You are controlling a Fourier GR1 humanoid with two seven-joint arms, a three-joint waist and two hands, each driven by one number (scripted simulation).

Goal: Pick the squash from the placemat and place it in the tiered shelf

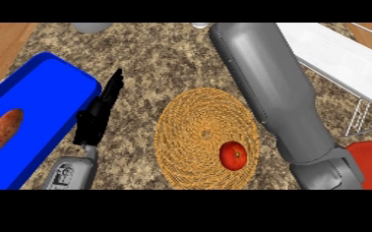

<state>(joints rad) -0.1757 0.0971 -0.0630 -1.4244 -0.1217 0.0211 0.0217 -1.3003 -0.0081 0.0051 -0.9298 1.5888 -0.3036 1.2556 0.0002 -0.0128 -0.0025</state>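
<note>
Nearby, blue tray [45, 91] (beside placemat [193, 128])

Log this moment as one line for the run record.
left hand open, left of placemat | right hand out of view, forearm right of placemat | red round item on placemat, unheld | tiered shelf at right

The left hand [102, 109] is black, slim and angular, joined by a thin metal wrist [89, 150] to a pale grey left forearm [69, 173] whose casing bears small dark markings. The right forearm [272, 93] is a thick, smooth, plain grey tube, rounded at its far end, with a ringed grey joint [330, 172] at its near end.
</note>
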